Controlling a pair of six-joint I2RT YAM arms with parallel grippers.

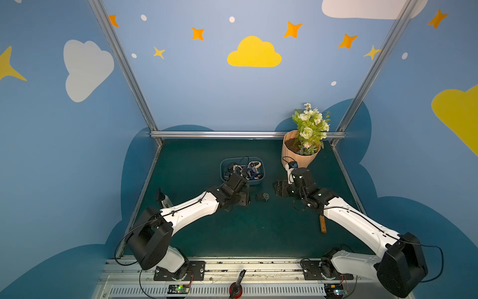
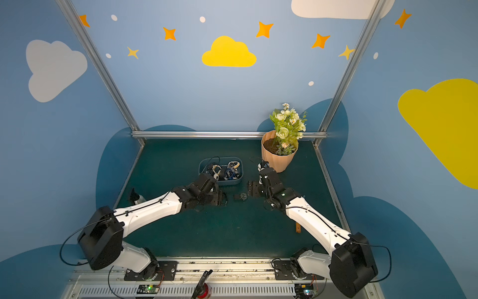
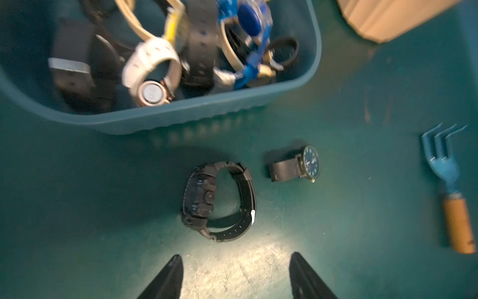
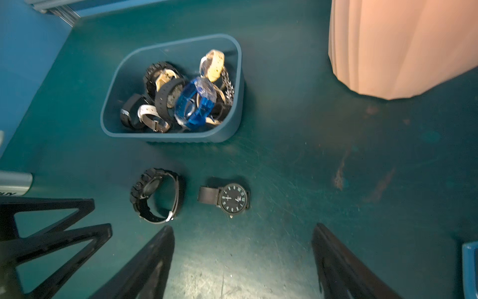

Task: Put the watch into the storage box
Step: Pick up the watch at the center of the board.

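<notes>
Hovering empty, left gripper point(image 3: 234, 259) stands part-open near chunky black rubber watch point(image 3: 217, 200); right gripper point(image 4: 243, 227) gapes wide, empty; blue-grey plastic storage box point(image 1: 223, 169) lies eleven o'clock from black round-dial watch point(image 1: 263, 196).

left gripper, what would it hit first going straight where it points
Most likely the chunky black watch, lying directly ahead of the left gripper; the storage box sits beyond it.

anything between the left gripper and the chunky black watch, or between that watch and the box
Nothing visible. Only bare mat lies between the left gripper and the chunky black watch, and between that watch and the near wall of the storage box. The dial watch lies apart, beside it.
</notes>
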